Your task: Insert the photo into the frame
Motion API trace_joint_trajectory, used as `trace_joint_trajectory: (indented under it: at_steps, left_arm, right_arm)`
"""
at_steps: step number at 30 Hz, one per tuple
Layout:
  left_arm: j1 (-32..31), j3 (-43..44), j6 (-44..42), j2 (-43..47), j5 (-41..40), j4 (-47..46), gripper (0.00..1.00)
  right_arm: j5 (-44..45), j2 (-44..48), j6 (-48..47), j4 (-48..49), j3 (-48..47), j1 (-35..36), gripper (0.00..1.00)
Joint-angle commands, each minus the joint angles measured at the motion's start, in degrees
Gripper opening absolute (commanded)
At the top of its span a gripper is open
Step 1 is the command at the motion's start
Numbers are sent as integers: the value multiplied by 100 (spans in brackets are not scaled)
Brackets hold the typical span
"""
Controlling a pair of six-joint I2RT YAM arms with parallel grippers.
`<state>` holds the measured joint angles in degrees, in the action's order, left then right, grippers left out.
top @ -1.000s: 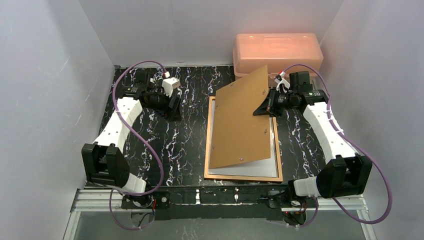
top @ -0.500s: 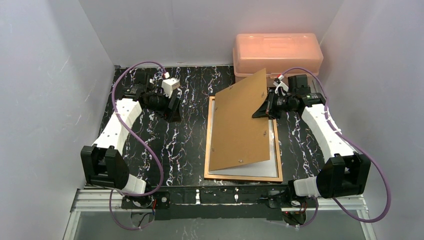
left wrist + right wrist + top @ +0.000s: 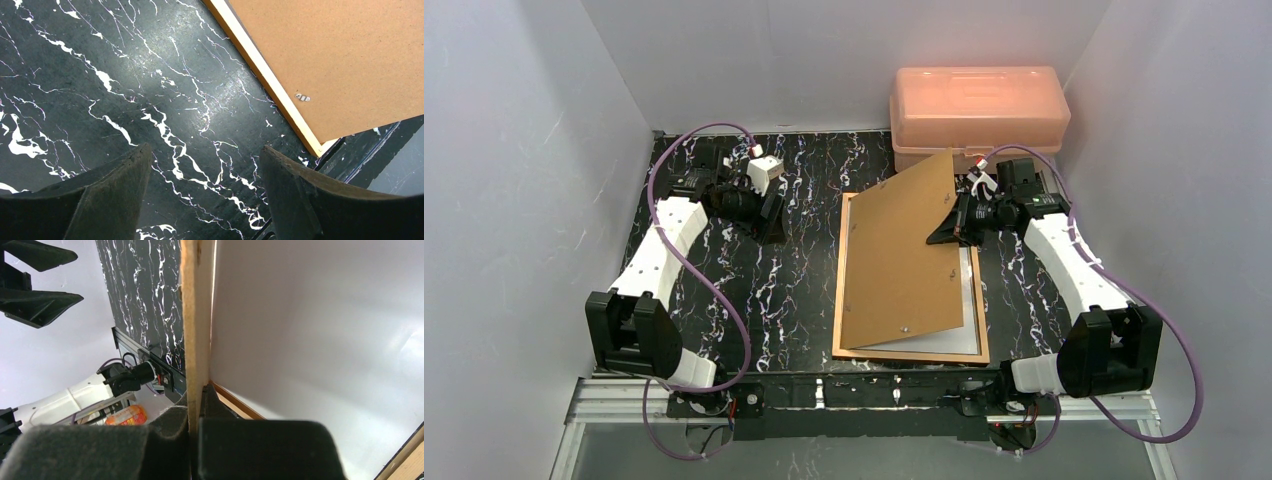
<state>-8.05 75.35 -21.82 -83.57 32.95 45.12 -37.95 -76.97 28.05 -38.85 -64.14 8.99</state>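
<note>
The right pincer point(image 3: 954, 222) is clamped on the right edge of the brown backing board point(image 3: 902, 255). In the right wrist view the pads are pressed flat on both faces of the thin board. The board is held tilted, its right side raised above the frame point(image 3: 837, 290) and its left side down against the frame's left rail. It also sits askew, with its far corner reaching past the frame's far rail.

Under the board, inside the frame, lies a white sheet, showing along the frame's right and near rails. I take this to be the photo point(image 3: 969, 300), lying face down with its plain back up. If so, the print is already seated, and the step in hand is closing the back over it.

The left pincer point(image 3: 205, 165) hangs with its jaws apart and empty over the black marbled surface point(image 3: 764, 290), well to the left of the frame.

The next move calls for turning the board square with the frame. The raised edge then has to come down so that all four corners drop inside the rails without dragging the sheet beneath. The free arm could steady the frame's left rail while that happens.
</note>
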Motion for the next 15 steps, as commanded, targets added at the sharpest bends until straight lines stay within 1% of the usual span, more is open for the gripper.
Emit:
trace_joint_trajectory:
  at_steps: [1, 15]
  left_arm:
    - [-16, 55, 34, 191, 11, 155, 76]
    - [-13, 23, 77, 262, 25, 155, 75]
  right_arm:
    - [-406, 239, -61, 250, -16, -37, 1]
    - [-420, 159, -217, 226, 151, -37, 1]
